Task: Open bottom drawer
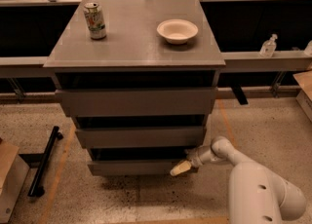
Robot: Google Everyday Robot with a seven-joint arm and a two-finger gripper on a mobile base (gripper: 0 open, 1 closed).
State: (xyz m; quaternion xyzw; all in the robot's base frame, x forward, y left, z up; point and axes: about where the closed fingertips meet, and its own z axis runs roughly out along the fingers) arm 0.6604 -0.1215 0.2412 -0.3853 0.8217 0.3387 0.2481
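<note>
The grey cabinet has three handleless drawers. The bottom drawer (pixel 136 167) is the shortest and narrowest front, low near the floor, with a dark gap above it. My white arm reaches in from the lower right. My gripper (pixel 179 168) is at the right end of the bottom drawer's front, its pale fingertips (pixel 176 170) against the drawer's right edge. The drawer's inside is hidden.
On the cabinet top stand a green-and-white can (pixel 94 20) at the left and a white bowl (pixel 177 30) at the right. A black bar (pixel 45 160) and a box (pixel 9 179) lie on the floor at the left. A bottle (pixel 268 46) stands on the right ledge.
</note>
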